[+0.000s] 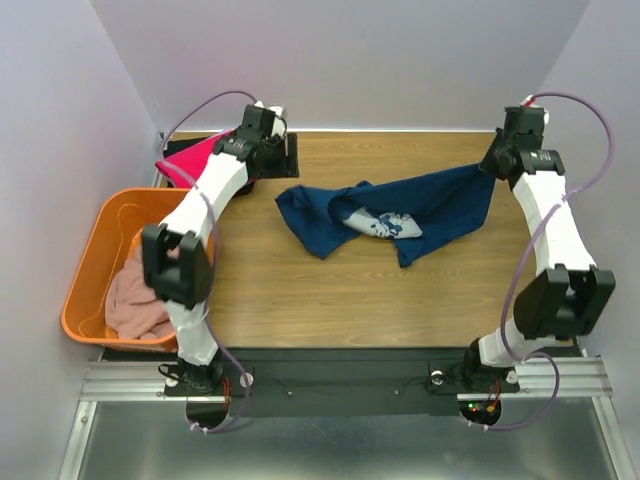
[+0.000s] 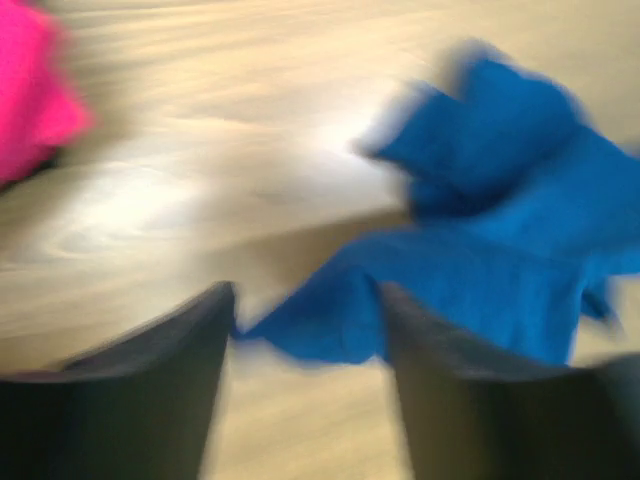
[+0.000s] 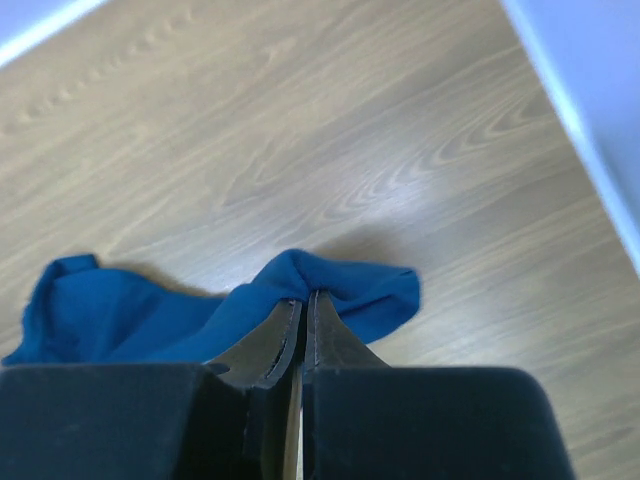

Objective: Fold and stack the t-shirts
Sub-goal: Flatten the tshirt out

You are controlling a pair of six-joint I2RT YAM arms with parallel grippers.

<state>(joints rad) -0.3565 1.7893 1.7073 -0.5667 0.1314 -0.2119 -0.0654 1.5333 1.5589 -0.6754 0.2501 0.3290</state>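
The navy blue t-shirt (image 1: 400, 215) lies crumpled across the middle of the table, its white print (image 1: 385, 224) partly showing. My right gripper (image 3: 305, 297) is shut on the shirt's far right corner (image 3: 340, 285), near the table's back right. My left gripper (image 2: 305, 300) is open at the back left, its fingers (image 2: 440, 390) apart above the navy shirt's left edge (image 2: 480, 250); this view is blurred. The bright pink t-shirt (image 1: 195, 158) lies at the back left corner. The pale dusty-pink t-shirt (image 1: 135, 300) sits in the basket. The black t-shirt lies under the bright pink one, partly showing.
The orange plastic basket (image 1: 85, 265) stands off the table's left edge. White walls close in on the left, back and right. Bare wood (image 1: 330, 290) stretches in front of the navy shirt.
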